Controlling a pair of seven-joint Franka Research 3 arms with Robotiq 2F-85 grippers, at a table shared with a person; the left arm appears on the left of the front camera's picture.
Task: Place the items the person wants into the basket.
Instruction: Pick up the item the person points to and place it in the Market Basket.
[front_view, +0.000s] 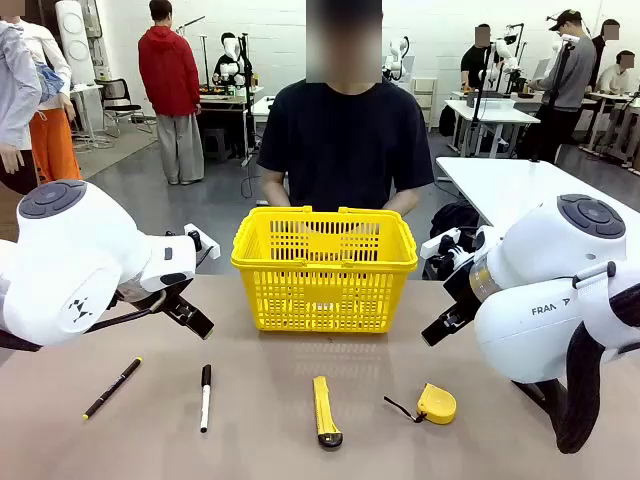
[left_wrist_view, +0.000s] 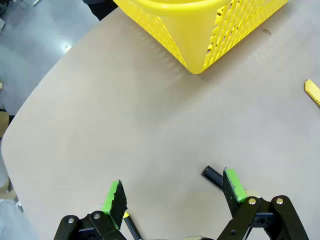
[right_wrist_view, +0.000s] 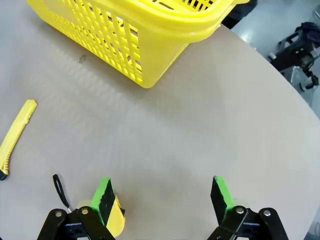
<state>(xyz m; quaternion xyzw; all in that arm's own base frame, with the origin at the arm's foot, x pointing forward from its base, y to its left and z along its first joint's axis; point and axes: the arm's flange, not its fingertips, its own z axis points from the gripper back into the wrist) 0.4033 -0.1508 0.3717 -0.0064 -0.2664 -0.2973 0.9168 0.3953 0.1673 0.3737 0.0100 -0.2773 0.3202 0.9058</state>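
The yellow basket stands at the table's far middle, with the person in a navy T-shirt behind it, hands hidden by it. On the near table lie the black pen with a yellow tip and the yellow-and-black utility knife. The black stapler is out of view. My left gripper hovers open above the table left of the basket. My right gripper hangs open to the basket's right, the knife off to its side. Neither gripper holds anything.
A white marker with a black cap lies between pen and knife; its cap shows by my left finger. A small yellow tape measure sits right of the knife, under my right gripper's finger. The table's rounded edges curve at both sides.
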